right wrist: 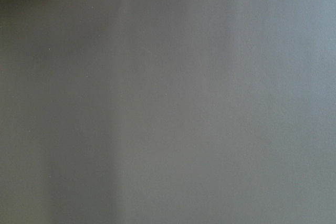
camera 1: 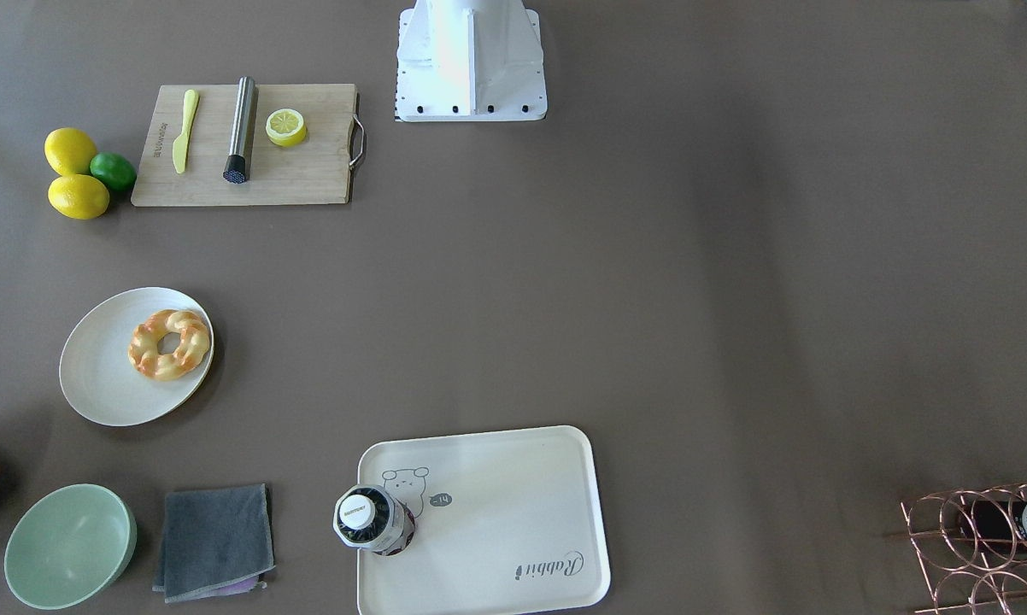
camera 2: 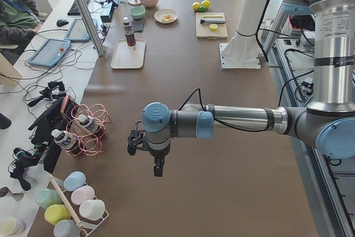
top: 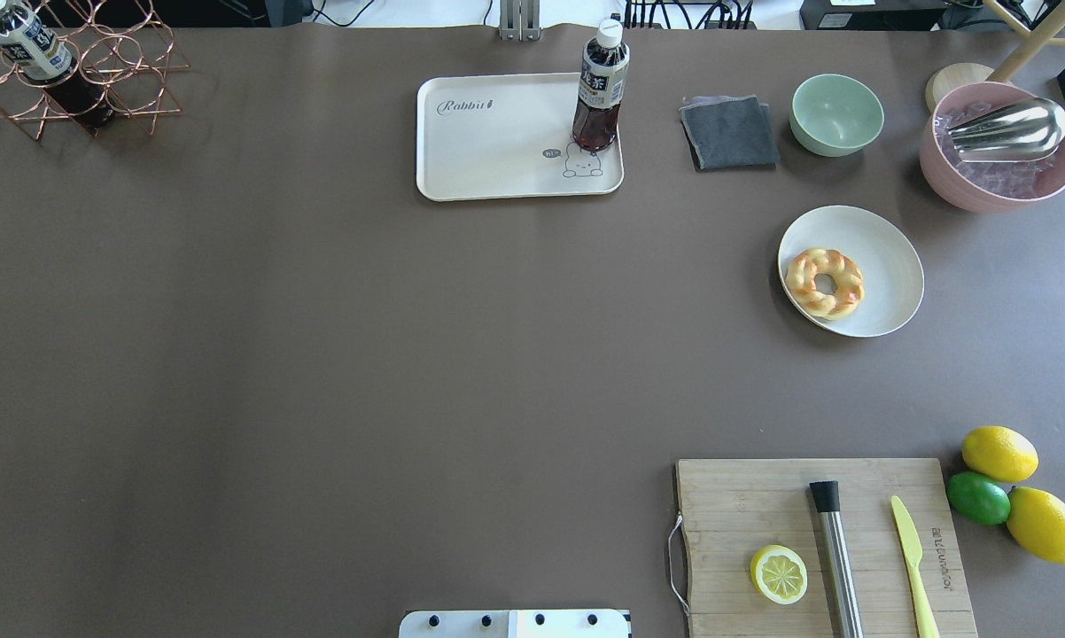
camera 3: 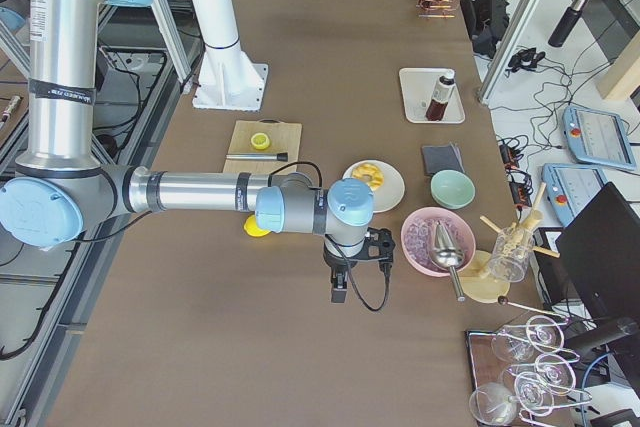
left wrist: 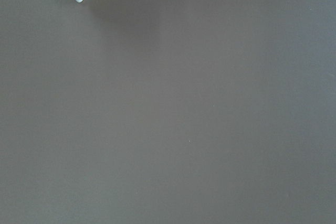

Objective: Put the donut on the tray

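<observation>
The left tool point(camera 2: 157, 168) is hanging over bare tabletop point(top: 320, 354), and the right tool point(camera 3: 340, 290) is hanging near the pink bowl point(camera 3: 408, 242); I cannot tell whether either is wide or narrow. The donut point(top: 824, 283) is lying on the round plate point(top: 891, 266), well apart from the tray point(top: 497, 151), which is carrying a bottle point(top: 600, 89)

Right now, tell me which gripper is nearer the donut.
Right. The right gripper hangs beside the pink bowl, at the donut's end; the left gripper hangs at the opposite end, by the wire rack.
</observation>
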